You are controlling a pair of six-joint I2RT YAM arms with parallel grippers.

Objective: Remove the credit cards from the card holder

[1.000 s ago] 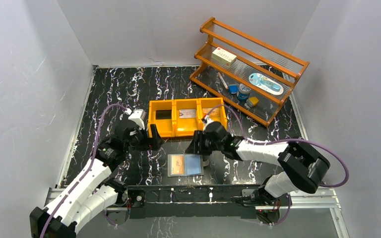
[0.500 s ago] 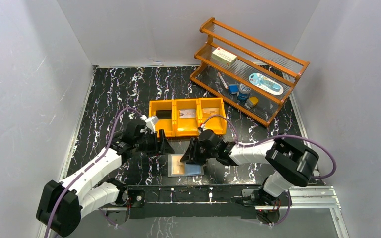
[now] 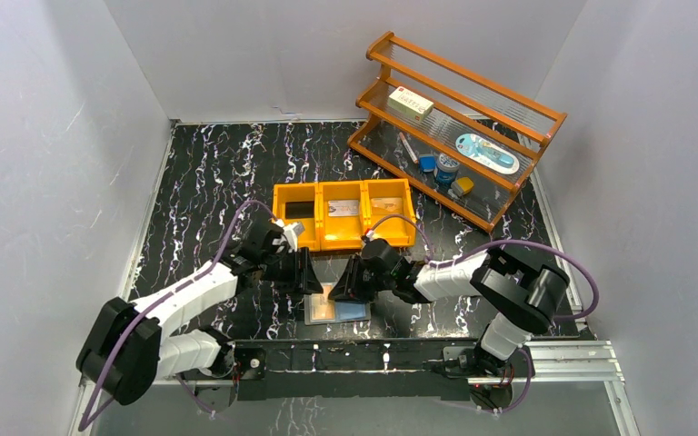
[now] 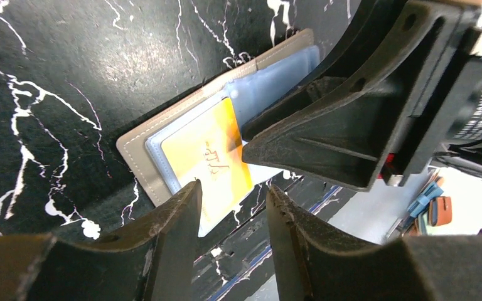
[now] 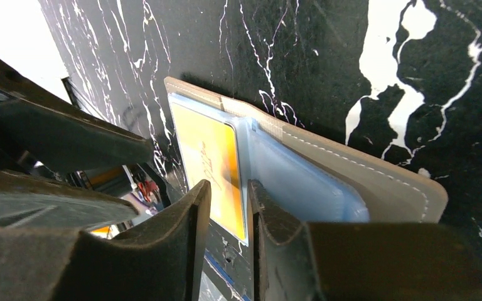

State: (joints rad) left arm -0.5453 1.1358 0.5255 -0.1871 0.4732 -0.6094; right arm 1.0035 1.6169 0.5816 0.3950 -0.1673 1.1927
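Observation:
The card holder (image 3: 353,312) lies open on the black marbled table, near the front rail. A tan-orange credit card (image 3: 323,307) sits in its left leaf, its near end sticking out past the slot (image 4: 207,150). My left gripper (image 3: 313,276) hovers at the holder's left edge, jaws apart and empty (image 4: 232,191). My right gripper (image 3: 345,287) is low over the holder's middle. Its jaws stand a narrow gap apart (image 5: 227,188) above the card's right edge (image 5: 208,157); I cannot tell whether they touch it. The blue-grey right leaf (image 5: 301,185) shows no card.
An orange three-compartment bin (image 3: 343,238) stands just behind the grippers, with a card lying in each compartment. A wooden rack (image 3: 509,95) with a cream box (image 3: 412,104) and small items stands at the back right. The black front rail (image 3: 354,351) runs close to the holder.
The left gripper has swung from the bin down and right to the holder. The right gripper has dropped onto the holder's middle. Both pairs of jaws have narrowed.

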